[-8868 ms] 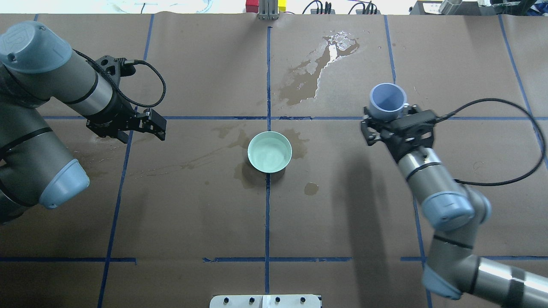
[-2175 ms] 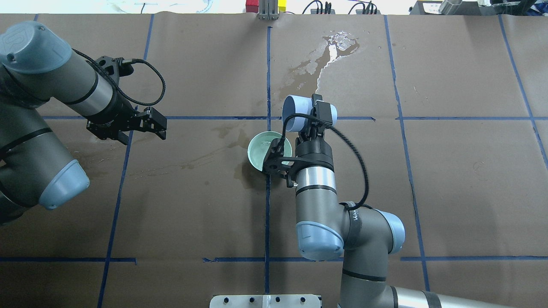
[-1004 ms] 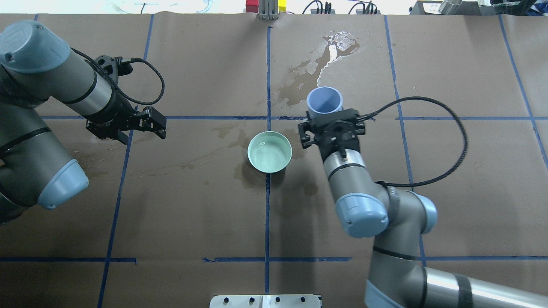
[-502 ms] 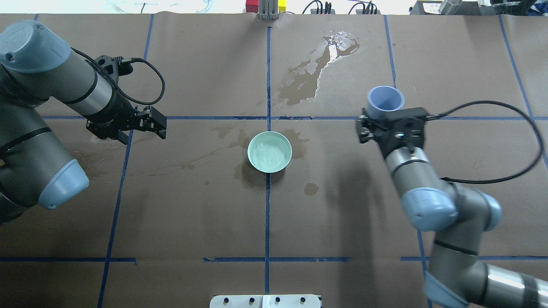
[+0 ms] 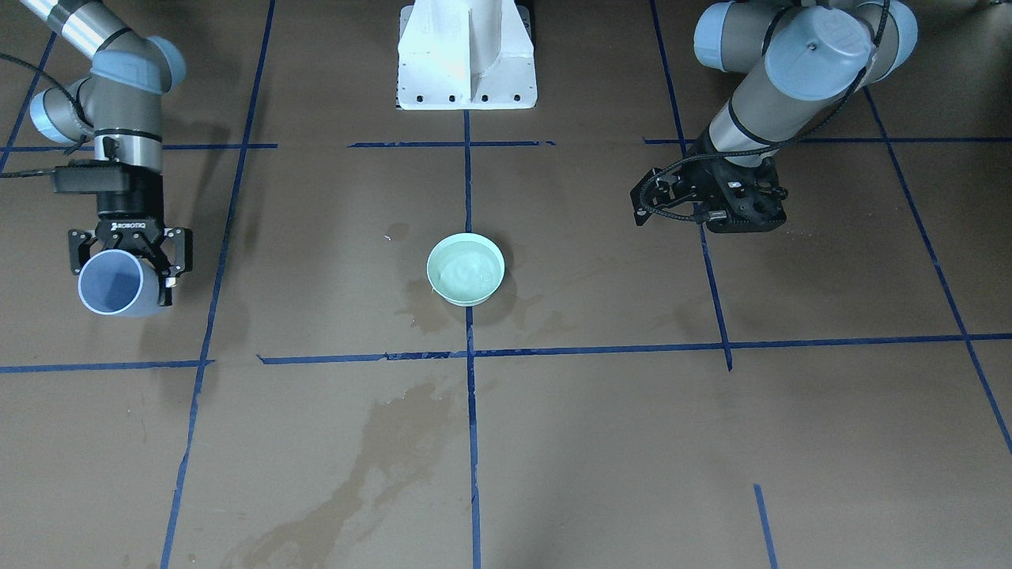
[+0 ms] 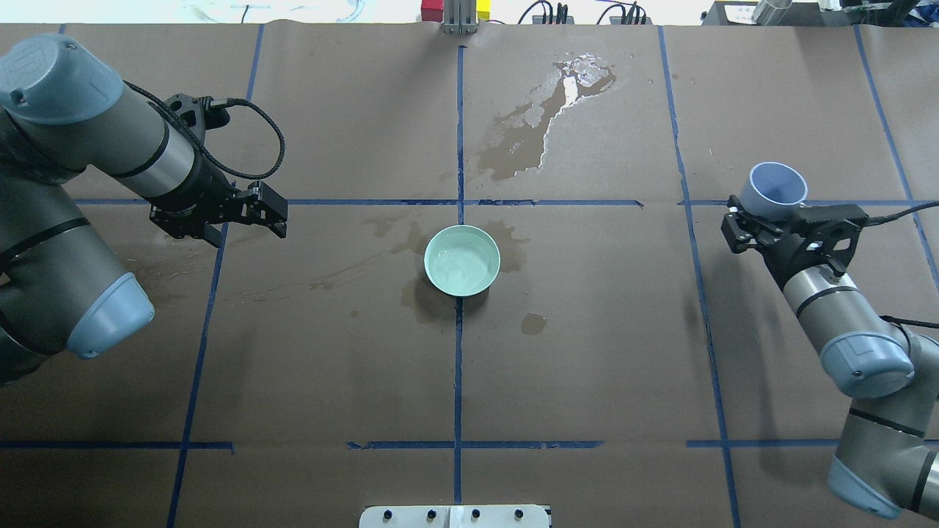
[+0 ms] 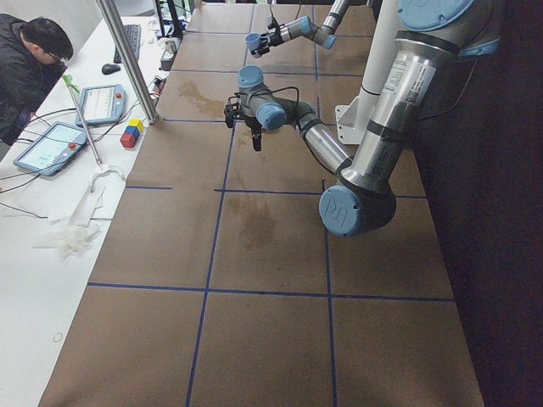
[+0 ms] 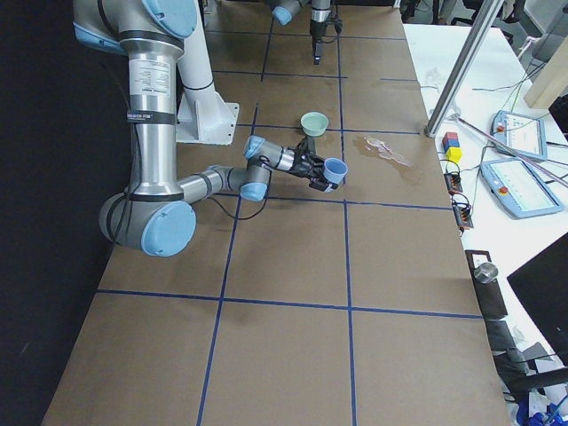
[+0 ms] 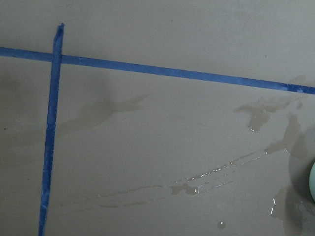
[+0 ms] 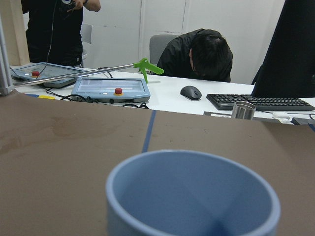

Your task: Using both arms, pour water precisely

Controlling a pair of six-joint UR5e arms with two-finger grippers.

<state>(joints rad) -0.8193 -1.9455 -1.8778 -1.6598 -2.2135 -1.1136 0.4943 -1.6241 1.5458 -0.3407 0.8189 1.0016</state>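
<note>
A mint-green bowl (image 6: 428, 261) stands at the table's middle with rippling water (image 6: 463, 264) in it. My right gripper (image 6: 776, 204) is shut on a light blue cup (image 6: 774, 183) and holds it tilted above the table, far right of the bowl. In the right wrist view the cup (image 10: 192, 196) shows no water inside. In the front view the cup (image 5: 111, 286) is at the left. My left gripper (image 6: 268, 213) hangs empty above the table, left of the bowl. It is open.
A spilled puddle (image 6: 546, 125) lies on the brown paper beyond the bowl, with wet stains (image 6: 411, 242) around the bowl. Blue tape lines cross the table. The white pedestal (image 5: 466, 55) stands at the robot's side. Operators, tablets and a keyboard are beyond the far edge.
My right arm tipped the cup over the bowl, turned it partly upright again and swung it far to the right, away from the bowl. My left arm has not moved.
</note>
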